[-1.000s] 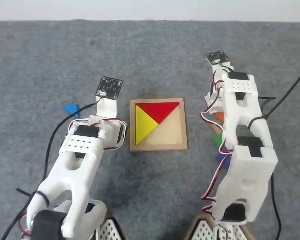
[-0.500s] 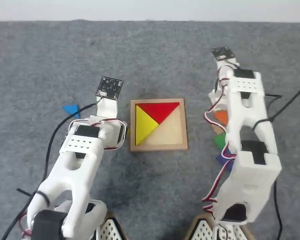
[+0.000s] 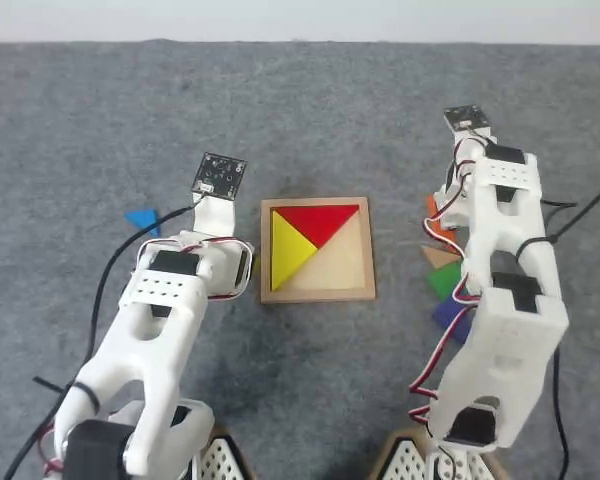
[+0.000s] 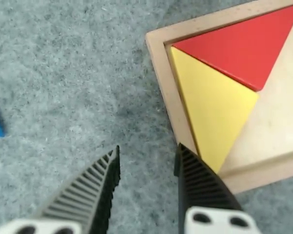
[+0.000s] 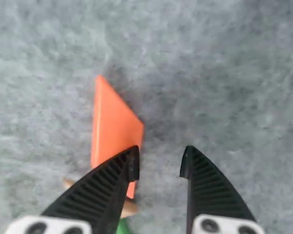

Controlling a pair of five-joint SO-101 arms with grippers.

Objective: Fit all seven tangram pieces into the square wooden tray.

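Grey carpet (image 3: 310,110) covered the table. The left arm (image 3: 150,340) sat beside the tray's left side. The left gripper (image 4: 147,156) hung over bare carpet just outside the tray's rim, jaws parted to a moderate gap with nothing between them. The right arm (image 3: 500,300) stretched along the right side, well apart from the tray. The right gripper (image 5: 159,161) was also parted and held nothing; one finger overlapped the edge of the orange piece (image 5: 112,126), though contact could not be told from the wrist view.

The square wooden tray (image 3: 317,293) lay between the arms. Inside it, the red triangle (image 3: 320,220) filled the far part, point toward the middle. The yellow triangle (image 3: 288,250) filled the left part, its edge flush against the red one. The rest of the tray floor was bare wood.

Right of the tray, partly hidden by the right arm, loose pieces lay in a row on the carpet: the orange one farthest, then a tan piece (image 3: 439,256), a green piece (image 3: 444,280) and a dark blue piece (image 3: 448,316) nearest. A small light blue triangle (image 3: 142,218) lay alone on the carpet at far left.
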